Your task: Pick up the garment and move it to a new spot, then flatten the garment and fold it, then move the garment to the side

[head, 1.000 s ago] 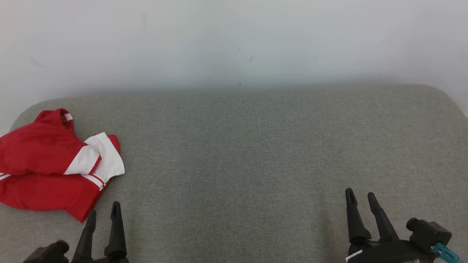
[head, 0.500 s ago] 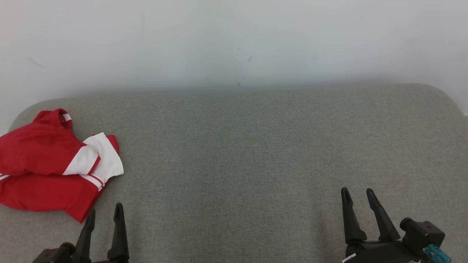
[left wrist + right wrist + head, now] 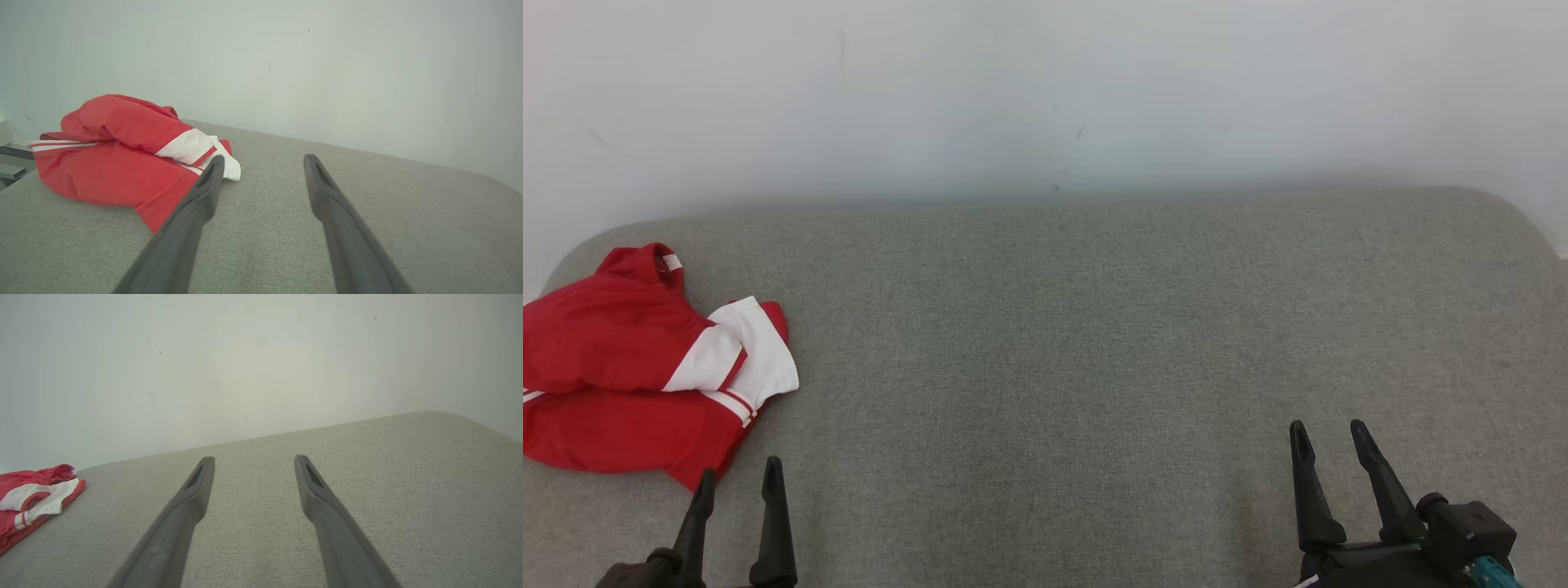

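A red garment with white sleeve panels and stripes (image 3: 629,367) lies crumpled at the far left of the grey cushioned surface (image 3: 1094,327). My left gripper (image 3: 737,469) is open just below and to the right of its lower hem, apart from it. In the left wrist view the garment (image 3: 122,163) sits ahead and left of the open left gripper (image 3: 263,161), whose left finger overlaps its edge in the picture. My right gripper (image 3: 1330,429) stands open at the lower right, empty. The right wrist view shows the open right gripper (image 3: 253,459) over bare fabric, the garment (image 3: 32,498) far left.
A pale wall (image 3: 1045,90) rises directly behind the cushion. The cushion's rounded corners show at the back left (image 3: 572,261) and back right (image 3: 1519,212). A wide stretch of grey fabric lies between the two grippers.
The left gripper has barely moved. The right gripper has barely shifted. The garment has not moved.
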